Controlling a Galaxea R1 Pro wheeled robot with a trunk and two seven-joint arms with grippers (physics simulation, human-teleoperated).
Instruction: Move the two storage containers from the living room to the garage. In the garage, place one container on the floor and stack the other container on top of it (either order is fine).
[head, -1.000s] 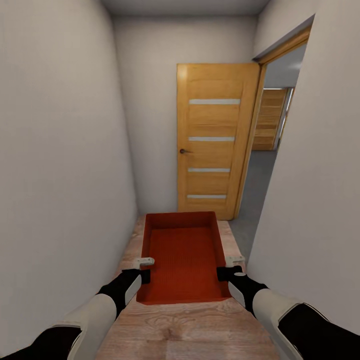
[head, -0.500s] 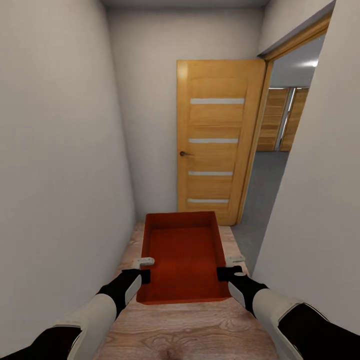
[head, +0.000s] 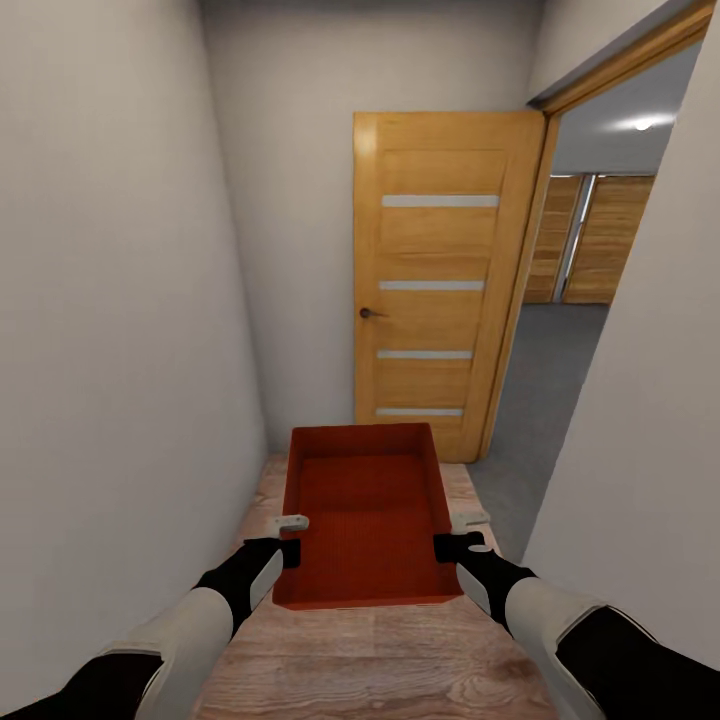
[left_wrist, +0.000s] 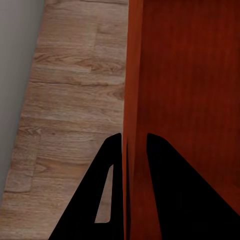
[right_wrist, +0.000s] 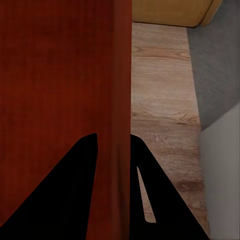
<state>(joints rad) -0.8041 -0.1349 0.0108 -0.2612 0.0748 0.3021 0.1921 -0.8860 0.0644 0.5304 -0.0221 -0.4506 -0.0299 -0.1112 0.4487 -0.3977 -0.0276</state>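
An orange-red bin (head: 365, 520) hangs over a wood plank floor (head: 400, 660) in a narrow pale-walled corridor, carried between both arms. The left gripper (head: 292, 537) is clamped on the bin's left wall, a finger (left_wrist: 112, 195) on each side; the right gripper (head: 455, 533) likewise pinches the right wall. Ahead stands an open wooden door (head: 435, 280), with grey floor (head: 545, 380) beyond the doorway to its right.

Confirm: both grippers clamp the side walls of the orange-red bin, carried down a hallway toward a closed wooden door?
Not quite: the wooden door stands open, swung back against the far wall, as the head view shows. The rest holds: left gripper and right gripper clamp the orange-red bin's side walls.
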